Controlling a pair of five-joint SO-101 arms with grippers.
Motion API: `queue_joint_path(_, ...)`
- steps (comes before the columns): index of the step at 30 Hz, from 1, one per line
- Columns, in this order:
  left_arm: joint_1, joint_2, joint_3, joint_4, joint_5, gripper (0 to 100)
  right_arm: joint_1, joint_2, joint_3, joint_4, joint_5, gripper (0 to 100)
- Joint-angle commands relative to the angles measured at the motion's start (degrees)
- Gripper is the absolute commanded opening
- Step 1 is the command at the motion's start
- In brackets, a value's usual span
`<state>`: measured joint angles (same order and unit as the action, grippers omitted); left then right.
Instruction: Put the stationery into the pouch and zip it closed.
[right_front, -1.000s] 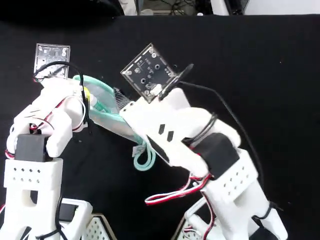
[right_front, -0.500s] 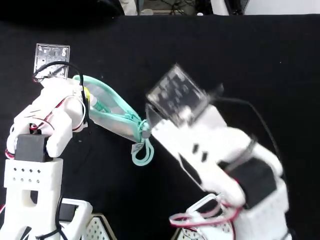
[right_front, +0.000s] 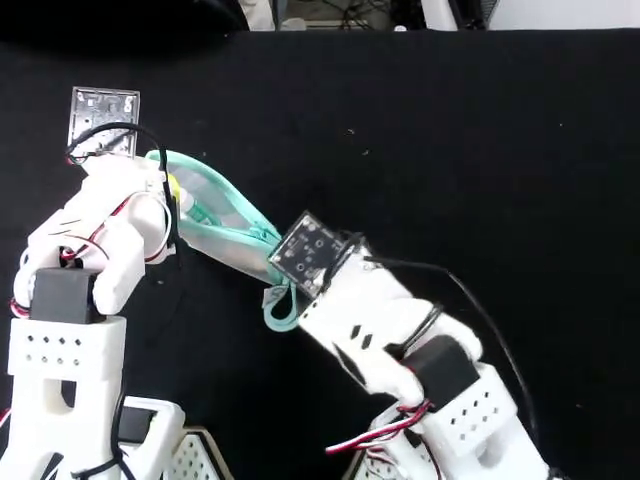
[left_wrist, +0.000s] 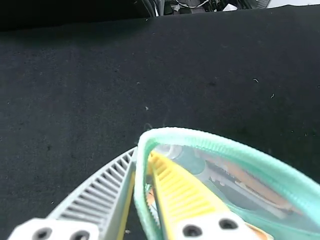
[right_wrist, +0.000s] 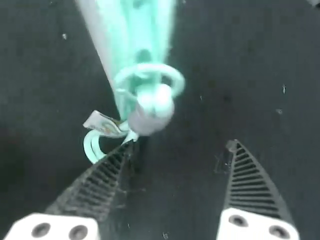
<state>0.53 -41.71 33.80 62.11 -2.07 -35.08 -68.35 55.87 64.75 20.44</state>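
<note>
Fingers (right_wrist: 95, 192) of the right gripper (right_wrist: 180, 146) stand wide apart just above the black table (right_front: 480, 150), flanking the zipper pull (right_wrist: 150, 107) without touching it. The pull sits at the end of the mint-edged pouch (right_front: 225, 235) nearer the arms' bases. A small paper tag (right_wrist: 102, 122) and a mint loop (right_front: 280, 310) hang from that same end. At the pouch's far end, the left gripper (left_wrist: 141, 156) has its fingers clamped on the rim, the yellow one inside the mouth and the grey one outside. What looks like stationery (left_wrist: 235, 175) shows through the clear wall, already inside.

The pouch appears light and soft, so it will likely sag and bunch unless kept taut between the two arms. The pull's rounded bead looks small and smooth enough to slip from ribbed fingers. The ring just behind it, or the bead squeezed squarely, seems the surest place to take hold for zipping.
</note>
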Motion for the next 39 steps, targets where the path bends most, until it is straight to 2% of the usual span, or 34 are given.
queue_joint_path(1, -0.48, 2.02, 7.43, 0.35, -0.79, 3, -2.02, -0.13, 0.22, -6.07, -0.97, 25.2)
queue_joint_path(4, -0.48, 2.02, 7.52, 0.35, -0.79, 3, -2.02, 2.07, 0.4, -9.58, -3.25, 25.5)
queue_joint_path(11, -0.48, 2.02, 7.52, 0.35, -0.79, 3, -2.02, 9.19, -0.48, -14.51, -2.99, 24.7)
queue_joint_path(17, -0.48, 2.37, 7.6, 0.35, -0.79, 3, -2.11, 6.02, -2.15, -13.8, -2.64, 11.6)
queue_joint_path(25, -0.48, 2.46, 7.6, 0.26, -0.79, 3, -2.11, -6.29, -1.98, -6.59, -2.64, 11.6)
queue_joint_path(35, -0.48, 2.46, 7.6, 0.26, -0.79, 3, -2.11, -5.67, -2.24, -5.54, -2.73, 11.8)
queue_joint_path(39, -0.48, 2.46, 7.6, 0.26, -0.79, 3, -2.11, -5.32, -1.63, -5.71, -3.16, 20.2)
